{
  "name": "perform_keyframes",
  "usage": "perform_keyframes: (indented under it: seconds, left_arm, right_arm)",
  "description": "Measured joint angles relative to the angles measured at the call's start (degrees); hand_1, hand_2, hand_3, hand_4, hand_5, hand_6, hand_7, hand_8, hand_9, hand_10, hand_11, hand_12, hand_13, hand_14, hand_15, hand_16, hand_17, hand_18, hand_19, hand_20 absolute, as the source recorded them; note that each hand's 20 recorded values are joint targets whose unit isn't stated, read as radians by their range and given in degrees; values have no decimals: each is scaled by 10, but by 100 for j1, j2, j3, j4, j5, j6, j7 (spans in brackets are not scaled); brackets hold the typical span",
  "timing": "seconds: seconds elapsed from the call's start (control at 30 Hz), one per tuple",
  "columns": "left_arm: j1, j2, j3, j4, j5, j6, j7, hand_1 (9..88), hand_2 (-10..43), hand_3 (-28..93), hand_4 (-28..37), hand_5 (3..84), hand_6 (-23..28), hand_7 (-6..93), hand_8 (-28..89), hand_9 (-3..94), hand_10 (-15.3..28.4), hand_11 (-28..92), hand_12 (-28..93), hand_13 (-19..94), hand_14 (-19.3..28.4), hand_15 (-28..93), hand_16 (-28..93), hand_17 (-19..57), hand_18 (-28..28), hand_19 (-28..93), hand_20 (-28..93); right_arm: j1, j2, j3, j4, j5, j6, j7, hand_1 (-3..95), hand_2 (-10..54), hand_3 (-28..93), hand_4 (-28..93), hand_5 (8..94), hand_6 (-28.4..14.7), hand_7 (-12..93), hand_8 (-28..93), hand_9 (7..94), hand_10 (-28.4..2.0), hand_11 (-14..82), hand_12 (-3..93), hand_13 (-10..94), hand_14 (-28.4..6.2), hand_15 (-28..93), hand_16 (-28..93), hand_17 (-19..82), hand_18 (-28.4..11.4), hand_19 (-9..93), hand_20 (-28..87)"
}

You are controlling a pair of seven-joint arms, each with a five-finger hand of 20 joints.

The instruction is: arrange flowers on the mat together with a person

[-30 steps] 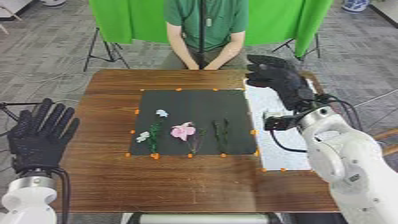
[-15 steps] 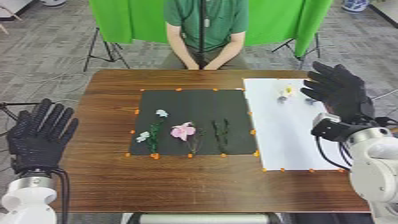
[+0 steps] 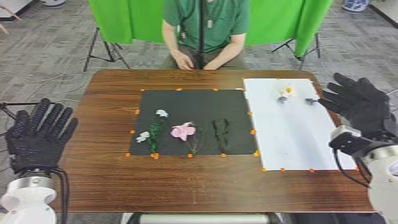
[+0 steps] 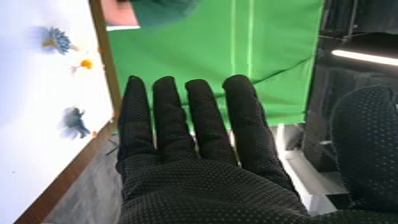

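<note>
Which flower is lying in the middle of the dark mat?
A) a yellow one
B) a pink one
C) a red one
B, because the pink flower lies on the dark mat between the white flowers and the green stems.

We wear black fabric gloves [image 4: 213,192], finely dotted, on our left hand [image 3: 37,142] and right hand [image 3: 362,104]. Our left arm [image 3: 28,200] is white and rounded, with a silvery wrist collar [image 3: 34,182] and a black cable [image 3: 65,192] alongside. Our right arm [image 3: 384,165], also white, carries a looping black cable [image 3: 341,165] below a pale wrist fitting [image 3: 345,131].
</note>
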Motion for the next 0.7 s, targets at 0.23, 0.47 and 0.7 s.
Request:
perform_keyframes:
  seconds: [0.23, 0.47, 0.7]
  left_arm:
    - [1, -3, 2, -12, 8, 7, -7, 277, 128, 713, -283, 376, 66, 129, -109, 342, 142, 193, 86, 260, 132, 293, -67, -60, 133, 310, 121]
    - [0, -3, 1, -16, 8, 9, -9, 278, 128, 714, -283, 376, 67, 130, -110, 341, 142, 194, 86, 260, 131, 294, -67, -60, 133, 311, 121]
    - [-22, 3, -1, -16, 10, 28, -29, 280, 130, 712, -283, 375, 66, 131, -110, 341, 142, 195, 86, 260, 132, 296, -68, -61, 133, 311, 121]
  right_arm:
    - [-146, -202, 306, -55, -2, -240, -33, 150, 107, 681, -224, 407, -32, 101, -87, 387, -142, 38, 137, 301, -145, 134, 204, 113, -169, 381, 118]
    - [-432, -749, 1301, -144, -66, -1551, 1, 151, 108, 681, -223, 412, -32, 106, -88, 392, -143, 40, 138, 305, -145, 132, 207, 114, -169, 379, 120]
    - [-561, -1469, 1524, -216, -110, -2022, -23, 154, 108, 683, -223, 416, -32, 110, -91, 393, -142, 40, 138, 309, -146, 129, 210, 115, -169, 376, 122]
